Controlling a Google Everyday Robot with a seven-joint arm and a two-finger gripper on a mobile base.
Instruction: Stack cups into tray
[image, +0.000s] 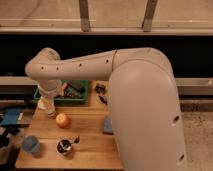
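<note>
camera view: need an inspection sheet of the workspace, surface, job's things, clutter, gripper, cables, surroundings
surface: wooden table, right part hidden by the arm
job's things: blue cup upright at front left, outside the tray; white cup not told apart from the gripper
clutter: orange; metal cup with utensil; blue block; dark items in tray
gripper: gripper raised at tray's front left corner
cables: nothing seen
surroundings: dark wall behind; floor at right

Likely a robotics test lab: a bulky white robot arm (100, 65) reaches over a wooden worktop (90, 137) of household bits, its pincer (46, 104) raised beside a green bin (84, 100).
</note>
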